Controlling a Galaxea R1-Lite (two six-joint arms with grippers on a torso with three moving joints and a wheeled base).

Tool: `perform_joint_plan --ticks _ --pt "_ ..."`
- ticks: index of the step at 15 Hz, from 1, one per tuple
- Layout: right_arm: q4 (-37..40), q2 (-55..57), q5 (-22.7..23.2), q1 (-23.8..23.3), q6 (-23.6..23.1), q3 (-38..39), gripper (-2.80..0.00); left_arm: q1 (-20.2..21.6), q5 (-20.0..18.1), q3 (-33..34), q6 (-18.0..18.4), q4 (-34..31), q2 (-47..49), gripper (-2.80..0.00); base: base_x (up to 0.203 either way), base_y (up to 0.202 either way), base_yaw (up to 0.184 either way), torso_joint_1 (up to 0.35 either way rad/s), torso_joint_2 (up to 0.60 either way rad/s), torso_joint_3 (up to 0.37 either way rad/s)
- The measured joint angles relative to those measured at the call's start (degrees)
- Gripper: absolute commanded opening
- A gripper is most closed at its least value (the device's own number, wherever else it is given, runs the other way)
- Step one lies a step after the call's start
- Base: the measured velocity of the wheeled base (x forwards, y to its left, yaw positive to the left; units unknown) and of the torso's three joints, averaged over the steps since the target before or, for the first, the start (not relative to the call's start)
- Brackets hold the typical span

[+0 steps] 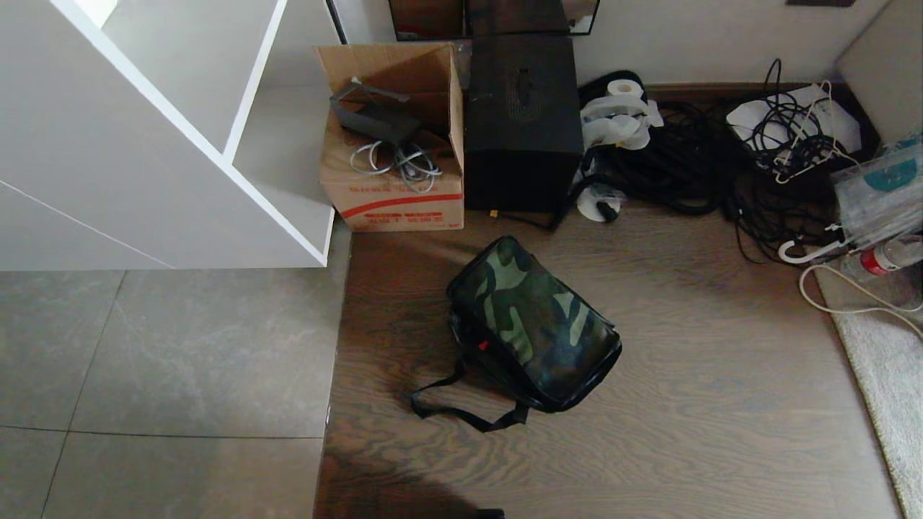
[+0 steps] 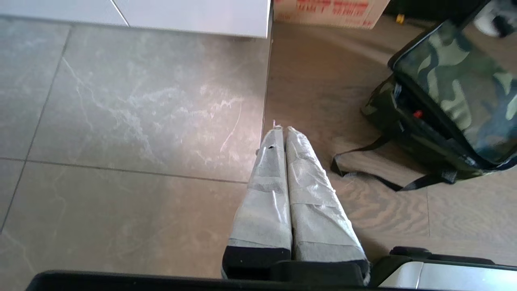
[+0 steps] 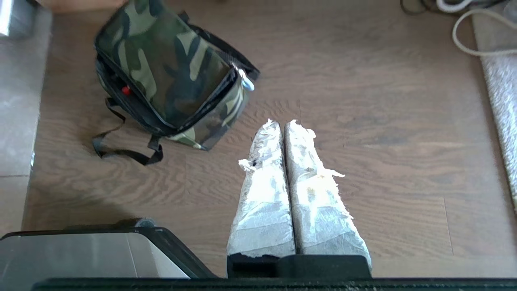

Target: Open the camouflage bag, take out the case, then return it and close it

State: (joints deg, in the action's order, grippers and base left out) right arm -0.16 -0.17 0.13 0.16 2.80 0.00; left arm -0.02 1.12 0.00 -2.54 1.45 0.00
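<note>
Both my left gripper (image 2: pixel 281 130) and right gripper (image 3: pixel 282 123) are pinched together, empty, above the floor; the camouflage bag (image 1: pixel 535 321) is soft, so tugging its zipper pull (image 3: pixel 246 82) one-handed could drag it.

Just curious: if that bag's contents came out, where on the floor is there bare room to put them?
Bare wood lies between the camouflage bag and the rug, and bare tiles left of it. Behind, the cardboard box, black box and cables crowd the wall.

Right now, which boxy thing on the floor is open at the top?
The cardboard box, flaps up with cables inside; the black box and camouflage bag look closed.
</note>
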Motion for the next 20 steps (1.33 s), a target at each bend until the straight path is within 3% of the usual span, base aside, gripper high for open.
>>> perform_joint_plan --ticks 20 --pt "0.0 0.0 0.0 0.0 0.0 0.0 -2.8 0.0 0.0 0.0 0.0 0.0 0.0 -2.8 0.0 0.0 0.0 0.001 0.0 0.202"
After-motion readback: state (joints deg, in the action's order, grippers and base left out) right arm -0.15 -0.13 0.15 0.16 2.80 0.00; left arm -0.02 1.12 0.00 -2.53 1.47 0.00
